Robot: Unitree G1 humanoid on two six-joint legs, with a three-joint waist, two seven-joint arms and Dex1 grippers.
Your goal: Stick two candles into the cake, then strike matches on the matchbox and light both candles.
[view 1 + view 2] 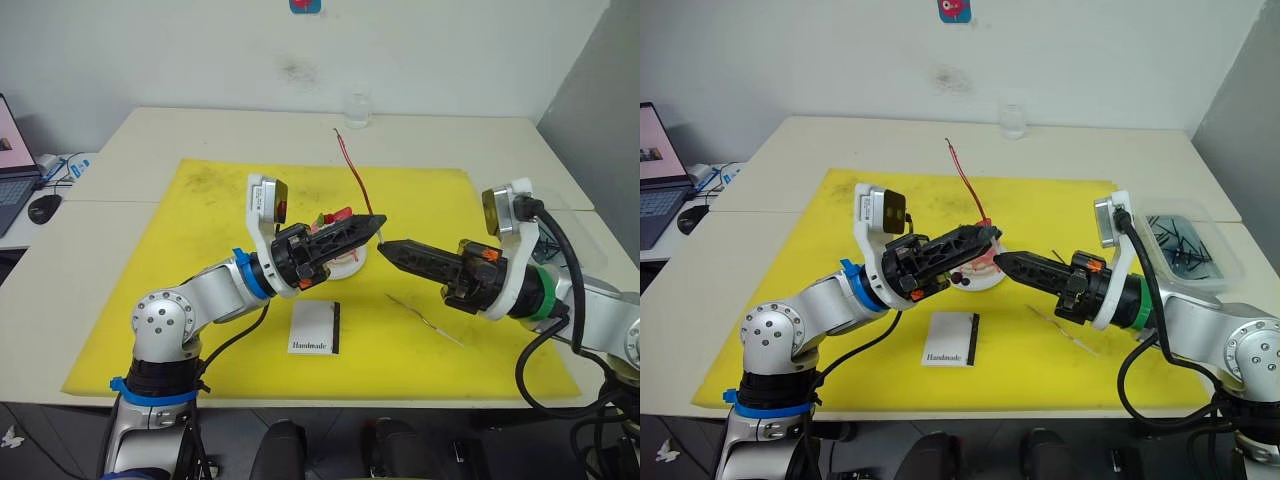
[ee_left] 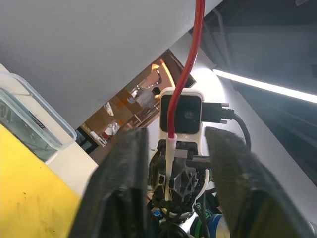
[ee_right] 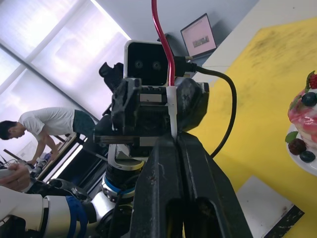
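Note:
One long wavy red candle (image 1: 350, 165) stands up over the cake (image 3: 303, 115), which is mostly hidden behind my left arm. My right gripper (image 1: 383, 248) is shut on the candle's pale lower end. My left gripper (image 1: 377, 222) is tip to tip with it, open, one finger on each side of the candle and not touching it. The white plate (image 1: 975, 282) peeks out below. The white matchbox (image 1: 315, 328) lies flat on the yellow mat (image 1: 180, 300) in front of the cake. To the right on the mat lies a thin long stick (image 1: 425, 319); candle or match, I cannot tell.
A clear plastic tub (image 1: 1185, 245) holding dark sticks sits off the mat's right edge. At the table's far edge is a small glass (image 1: 357, 108). A laptop (image 1: 10, 160) and mouse (image 1: 43, 207) lie at the far left. A person (image 3: 29, 130) stands in the background.

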